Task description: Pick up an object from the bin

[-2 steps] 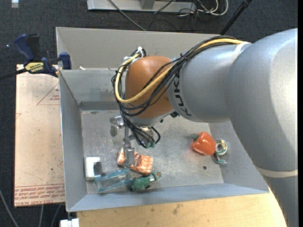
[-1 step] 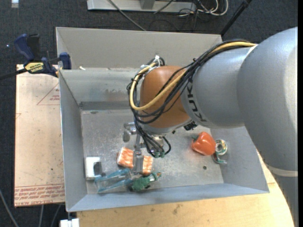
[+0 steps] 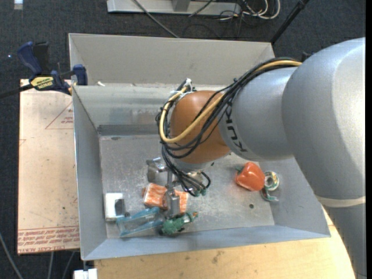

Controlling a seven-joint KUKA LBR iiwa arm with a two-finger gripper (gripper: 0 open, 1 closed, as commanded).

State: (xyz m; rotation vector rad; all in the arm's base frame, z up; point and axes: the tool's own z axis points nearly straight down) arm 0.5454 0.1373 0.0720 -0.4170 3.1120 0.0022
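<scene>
- Hand (image 3: 172, 202) rests on a crinkled orange wrapper (image 3: 154, 196) in the bin (image 3: 87, 156); whether it grips cannot be told.
- Wrapper lies flat, long axis left-right.
- Boxy white block (image 3: 113, 205) sits just left of wrapper.

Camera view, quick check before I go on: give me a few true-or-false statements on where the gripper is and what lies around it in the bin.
1. The gripper hangs low over an orange crinkled packet near the front of the bin. True.
2. A red-orange lump lies apart from the gripper, toward the view's right. True.
3. The white block is in the far right corner. False: the white block lies at the front left, near the left wall.
4. The green thing sits on top of the red-orange lump. False: the green thing lies by the front wall, just in front of the gripper.
5. A clear bluish packet lies between the white block and the green thing. True.
</scene>
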